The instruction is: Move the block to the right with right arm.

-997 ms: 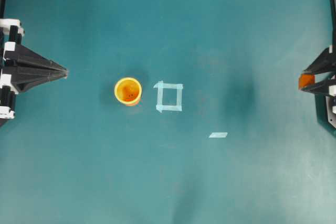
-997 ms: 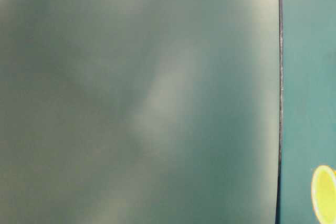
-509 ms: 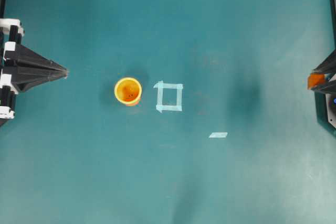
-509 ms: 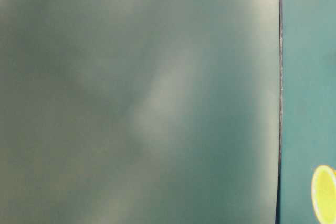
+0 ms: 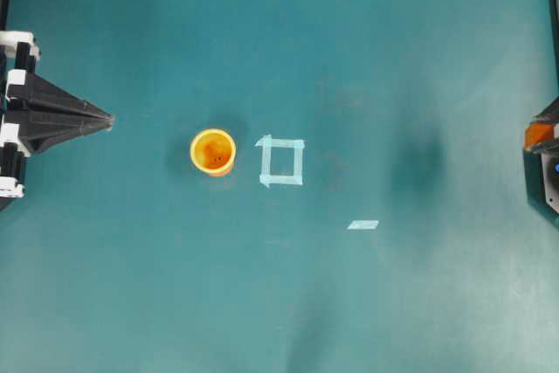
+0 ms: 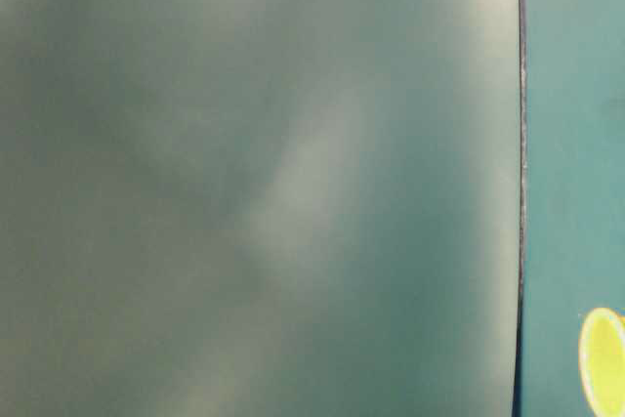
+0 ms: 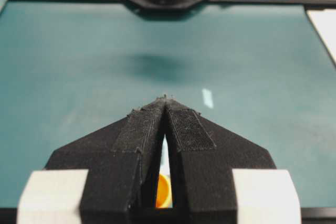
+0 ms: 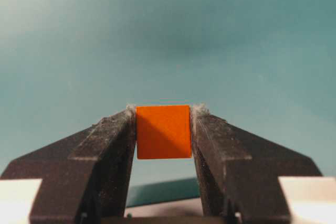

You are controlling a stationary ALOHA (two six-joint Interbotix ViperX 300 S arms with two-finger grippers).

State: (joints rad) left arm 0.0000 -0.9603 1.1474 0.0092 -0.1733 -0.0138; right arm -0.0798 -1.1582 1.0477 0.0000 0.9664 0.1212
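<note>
Nearest your right wrist camera, the right gripper (image 8: 164, 129) has its two black padded fingers (image 8: 113, 150) pressed against opposite sides of the block (image 8: 163, 131), a small plain orange cube with sharp edges and a diagonal shadow across its face; you can read no label or writing on it. It hangs clear above the teal table (image 8: 236, 40). From overhead, you see that same block (image 5: 538, 134) at the far right edge, tucked between the dark tips of the right arm (image 5: 548, 172), well apart from everything else.

Going outward across the table, you meet a short strip of pale tape (image 5: 362, 224), then the pale tape square (image 5: 281, 162), and just beside that the round orange-yellow cup (image 5: 213, 151), standing upright and open.

Farthest off, at the left edge, your left gripper (image 5: 103, 118) has its pointed fingers closed together to a thin slit, with nothing between them.
</note>
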